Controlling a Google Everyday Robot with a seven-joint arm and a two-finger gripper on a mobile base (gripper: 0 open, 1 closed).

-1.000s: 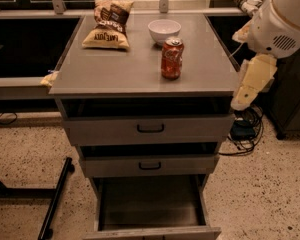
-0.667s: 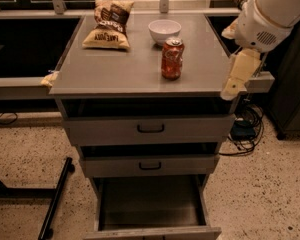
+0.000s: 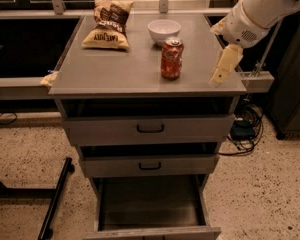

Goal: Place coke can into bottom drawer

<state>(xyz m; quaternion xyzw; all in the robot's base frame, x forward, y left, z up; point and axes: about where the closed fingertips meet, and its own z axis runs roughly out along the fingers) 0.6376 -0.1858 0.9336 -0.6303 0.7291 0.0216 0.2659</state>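
The coke can (image 3: 171,58), red-orange with a silver top, stands upright on the grey cabinet top (image 3: 115,71), just in front of the white bowl (image 3: 164,31). The bottom drawer (image 3: 150,209) is pulled open below the two upper drawers; its grey floor holds nothing. My gripper (image 3: 223,69), pale yellow fingers pointing down, hangs from the white arm (image 3: 260,9) over the cabinet top's right edge, a short way to the right of the can and apart from it. It holds nothing.
A chip bag (image 3: 108,25) lies at the back left of the cabinet top. The two upper drawers (image 3: 150,128) with black handles sit slightly ajar. Cables (image 3: 245,129) lie on the floor at the right. A black bar (image 3: 55,199) lies on the floor at the left.
My arm and gripper have moved left, from beside the cabinet's right side to over its right edge, closer to the can. The can, bowl and drawers have not moved.
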